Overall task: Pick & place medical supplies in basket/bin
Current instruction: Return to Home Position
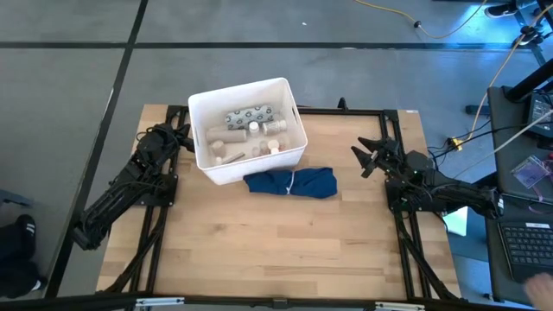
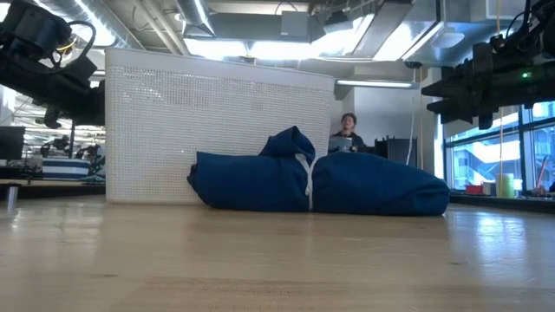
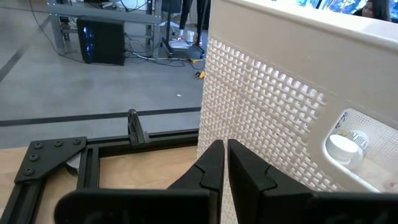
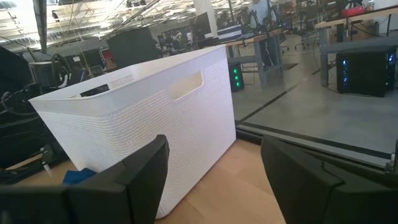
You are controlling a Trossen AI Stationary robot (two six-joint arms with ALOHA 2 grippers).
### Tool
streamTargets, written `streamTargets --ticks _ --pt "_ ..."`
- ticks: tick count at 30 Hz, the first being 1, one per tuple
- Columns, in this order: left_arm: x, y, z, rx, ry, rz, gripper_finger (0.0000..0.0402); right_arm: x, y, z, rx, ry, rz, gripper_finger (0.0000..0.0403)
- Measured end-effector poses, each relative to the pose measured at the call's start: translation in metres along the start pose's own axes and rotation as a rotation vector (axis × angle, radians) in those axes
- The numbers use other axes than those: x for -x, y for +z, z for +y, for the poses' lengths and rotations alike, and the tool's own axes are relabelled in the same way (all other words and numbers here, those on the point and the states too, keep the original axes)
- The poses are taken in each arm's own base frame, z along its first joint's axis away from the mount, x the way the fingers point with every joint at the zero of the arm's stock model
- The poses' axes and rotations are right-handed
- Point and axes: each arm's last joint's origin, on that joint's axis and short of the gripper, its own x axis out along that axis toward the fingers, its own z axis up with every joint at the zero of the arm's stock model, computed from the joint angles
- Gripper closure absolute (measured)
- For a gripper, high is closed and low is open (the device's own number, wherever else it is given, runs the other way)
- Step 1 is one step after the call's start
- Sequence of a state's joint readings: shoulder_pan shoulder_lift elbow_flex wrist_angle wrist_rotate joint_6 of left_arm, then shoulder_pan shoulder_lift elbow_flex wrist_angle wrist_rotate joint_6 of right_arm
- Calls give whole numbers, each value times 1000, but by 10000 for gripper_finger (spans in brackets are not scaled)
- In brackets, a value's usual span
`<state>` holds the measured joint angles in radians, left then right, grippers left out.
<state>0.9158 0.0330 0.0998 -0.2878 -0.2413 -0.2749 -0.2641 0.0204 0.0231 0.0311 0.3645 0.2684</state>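
White tub (image 1: 259, 166) holds the medical supplies (image 1: 252, 128), seemingly all of them, so the risk now is the left gripper (image 1: 183, 138), fingers closed together just beside its wall, nudging it while retreating, whereas the right gripper (image 1: 370, 157) waits spread open well apart

Robotics lab — computer tower (image 3: 102, 40), floor cables (image 1: 416, 24), exposed ceiling ducts (image 2: 364, 26).
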Motion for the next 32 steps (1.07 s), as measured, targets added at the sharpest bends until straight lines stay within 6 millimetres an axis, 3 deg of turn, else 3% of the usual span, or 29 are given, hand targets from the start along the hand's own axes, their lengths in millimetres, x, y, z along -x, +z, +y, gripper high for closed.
streamTargets --ticks 32 --pt "0 0 0 0 0 0 386 0 0 0 0 0 0 147"
